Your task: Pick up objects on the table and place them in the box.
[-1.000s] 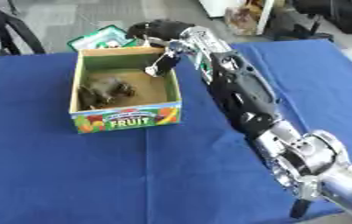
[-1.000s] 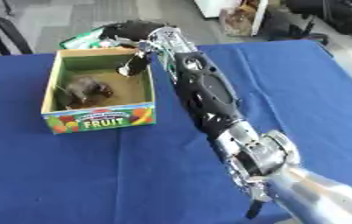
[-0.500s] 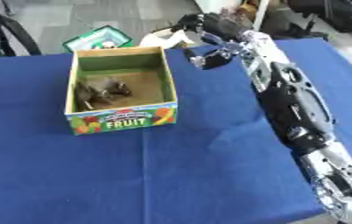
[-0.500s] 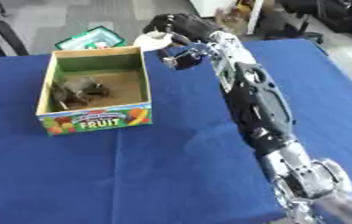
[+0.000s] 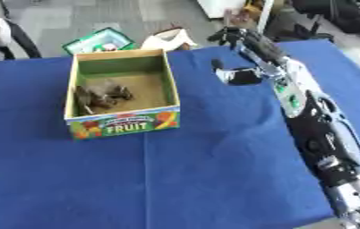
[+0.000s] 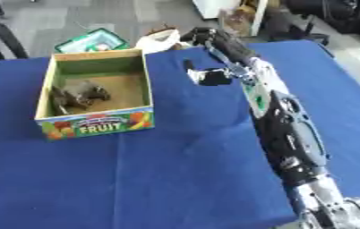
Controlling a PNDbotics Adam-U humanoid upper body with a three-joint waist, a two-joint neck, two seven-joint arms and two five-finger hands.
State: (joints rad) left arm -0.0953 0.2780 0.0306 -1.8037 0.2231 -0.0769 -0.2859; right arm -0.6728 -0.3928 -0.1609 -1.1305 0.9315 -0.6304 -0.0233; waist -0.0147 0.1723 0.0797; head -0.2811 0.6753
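box (image 5: 121, 118) left of empty right hand (image 5: 242, 53)

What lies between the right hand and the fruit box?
Only bare blue tablecloth, seen in the left eye view, separates the right hand from the fruit box.

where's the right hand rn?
Right hand is over the blue table's far edge, to the right of the fruit box, clear of it.

Open blue table (image 5: 214, 170) — only the box (image 5: 121, 122) blocks the left.
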